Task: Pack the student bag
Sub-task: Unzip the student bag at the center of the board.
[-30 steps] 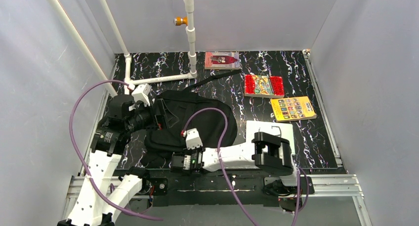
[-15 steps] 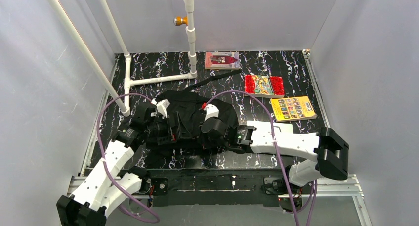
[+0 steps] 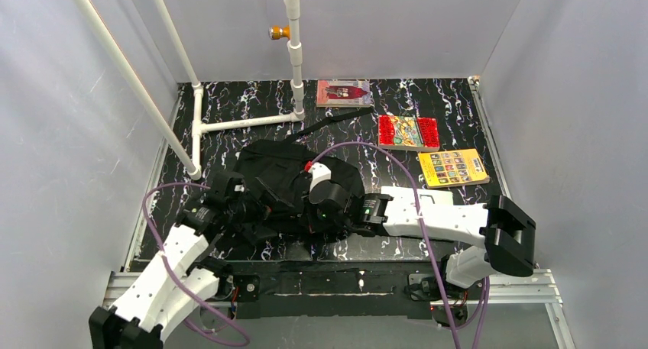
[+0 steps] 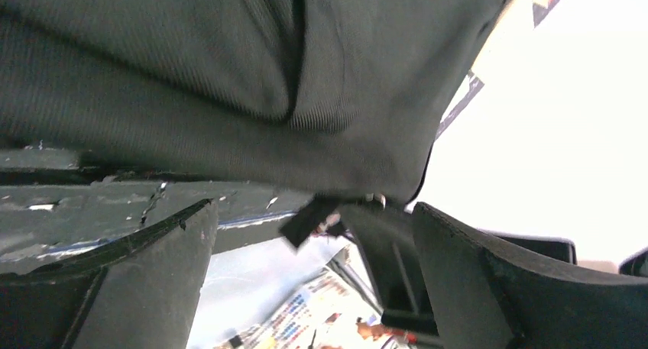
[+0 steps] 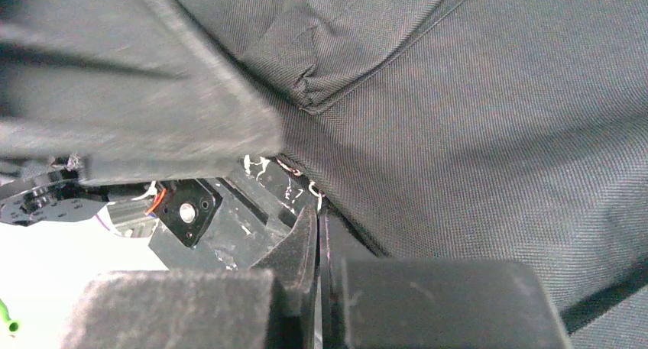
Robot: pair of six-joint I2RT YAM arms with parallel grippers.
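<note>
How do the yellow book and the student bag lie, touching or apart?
Apart. The top external view shows a wide stretch of black marbled table between the student bag and the yellow book, which lies well to its right.

Grey walls (image 3: 397,28); black marbled tabletop (image 3: 252,101); white pipe frame (image 3: 244,122), possibly PVC.
</note>
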